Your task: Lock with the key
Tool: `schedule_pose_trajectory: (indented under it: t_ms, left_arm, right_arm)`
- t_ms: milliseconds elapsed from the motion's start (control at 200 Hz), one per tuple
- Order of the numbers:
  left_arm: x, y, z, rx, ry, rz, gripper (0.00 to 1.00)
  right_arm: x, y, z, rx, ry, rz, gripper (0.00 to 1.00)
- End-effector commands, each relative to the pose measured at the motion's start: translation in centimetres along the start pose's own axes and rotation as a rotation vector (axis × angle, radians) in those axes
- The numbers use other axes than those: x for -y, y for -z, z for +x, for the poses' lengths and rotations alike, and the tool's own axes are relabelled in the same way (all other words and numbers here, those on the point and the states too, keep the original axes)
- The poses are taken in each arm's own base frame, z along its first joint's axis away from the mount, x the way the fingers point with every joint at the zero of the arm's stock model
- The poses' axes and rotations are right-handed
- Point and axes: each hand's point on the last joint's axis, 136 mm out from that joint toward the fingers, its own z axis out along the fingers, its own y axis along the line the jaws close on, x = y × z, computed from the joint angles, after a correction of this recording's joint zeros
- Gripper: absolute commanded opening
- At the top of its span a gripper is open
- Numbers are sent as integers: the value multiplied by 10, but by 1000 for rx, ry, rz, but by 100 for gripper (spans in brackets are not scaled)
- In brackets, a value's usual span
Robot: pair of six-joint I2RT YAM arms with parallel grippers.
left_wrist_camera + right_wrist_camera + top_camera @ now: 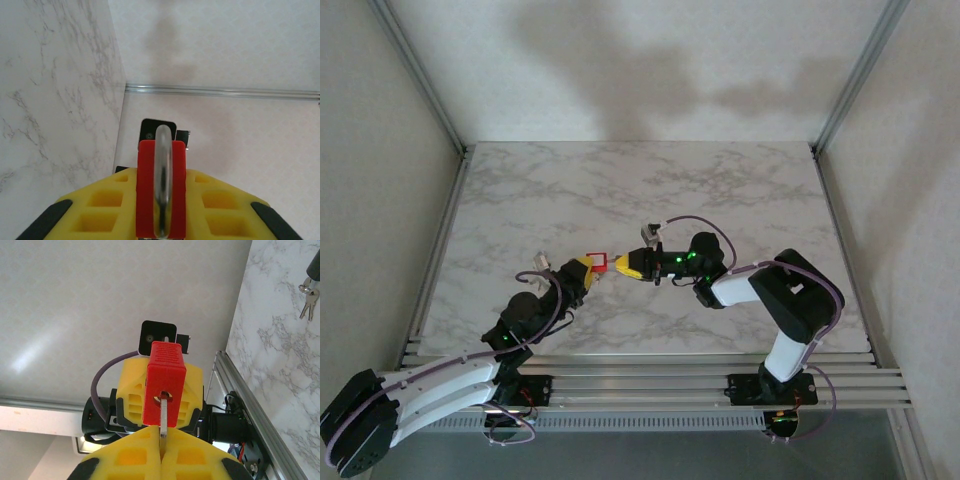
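Two claws meet nose to nose above the table [720,190], and the work sits in the gap between them. Nearest in its own wrist view, the right claw [161,437] is clenched flat on the key [162,421]. Only the thin silver blade shows past its yellow fingertips. Just ahead of those tips, the blade enters the keyhole in the bottom face of the red padlock [163,375]. Behind the padlock, the left claw [588,265] grasps the red body across its broad sides, well clear of the table. The steel shackle [162,185] runs back between its fingers. Whether the shackle is seated I cannot tell.

The key looks small, stiff and slick. It will likely try to twist within the pads, so a flat pinch across its head, close to the lock, seems right. The padlock looks rigid and smooth-cased, probably not heavy. A grip on its flat faces should resist the turning force better than one on its edges or shackle.
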Motion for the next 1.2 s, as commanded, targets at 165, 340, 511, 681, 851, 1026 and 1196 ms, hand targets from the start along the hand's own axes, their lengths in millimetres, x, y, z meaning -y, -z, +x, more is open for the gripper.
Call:
schedule_pose_trajectory:
  t_ms: [165,340,511,681,851,1026,1196]
  left_arm:
    - [24,5,-46,245,42,106,0]
    - [25,4,-46,243,47,111,0]
    - [26,4,-45,240,50,114,0]
    - [26,4,-44,238,51,115,0]
    - [26,3,-42,231,50,115,0]
    - [22,3,-42,228,24,94,0]
    - [20,-4,-36,203,-92,14,0]
  right_arm:
    - [2,21,-32,142,2,13,0]
    - [-2,17,-28,109,14,6,0]
    - [-3,14,-25,89,21,20,0]
    - [-4,12,-23,85,28,22,0]
    - [-4,12,-25,102,32,23,0]
    - [-5,19,-27,121,36,36,0]
    - [-9,38,-32,159,76,105,0]
